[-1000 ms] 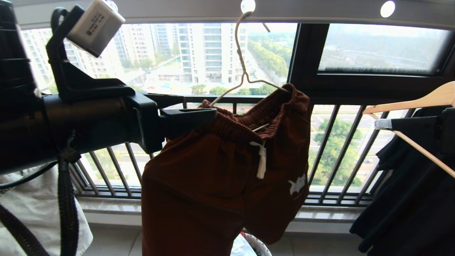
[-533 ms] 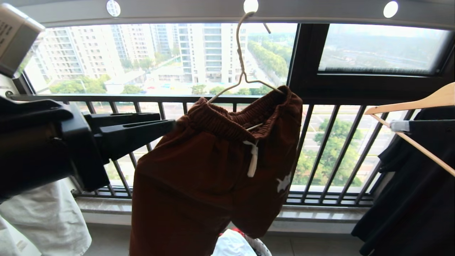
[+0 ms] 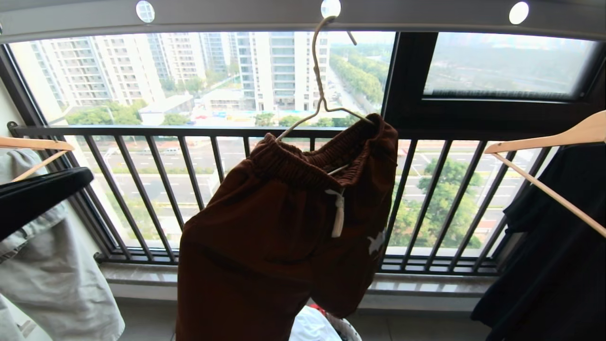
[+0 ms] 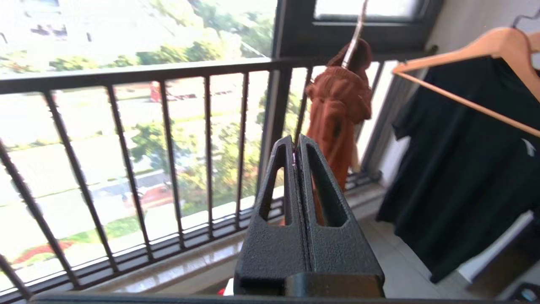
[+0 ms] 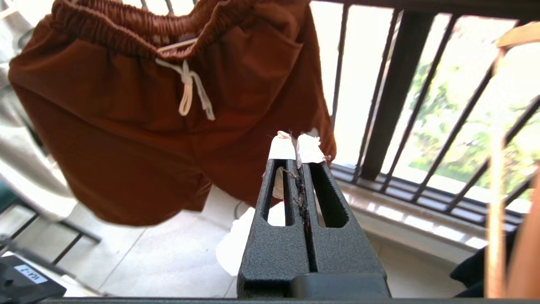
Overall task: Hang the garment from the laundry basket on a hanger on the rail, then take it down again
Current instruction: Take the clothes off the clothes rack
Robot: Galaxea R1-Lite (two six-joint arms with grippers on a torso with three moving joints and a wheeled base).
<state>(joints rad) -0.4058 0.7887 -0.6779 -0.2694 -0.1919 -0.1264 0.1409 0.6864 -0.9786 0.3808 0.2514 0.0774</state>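
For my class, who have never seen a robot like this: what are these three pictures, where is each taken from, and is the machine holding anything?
It is a two-armed robot on wheels. The wide picture comes from a camera on its head; the other two come from cameras on its wrists, looking along each end effector.

The rust-brown shorts hang on a thin cream wire hanger, hooked into a hole of the grey overhead rail. Beside them, a pale garment and a black garment hang on wooden hangers. A basket rim peeks out below.

The left end effector and the right end effector are both shut and hold nothing.
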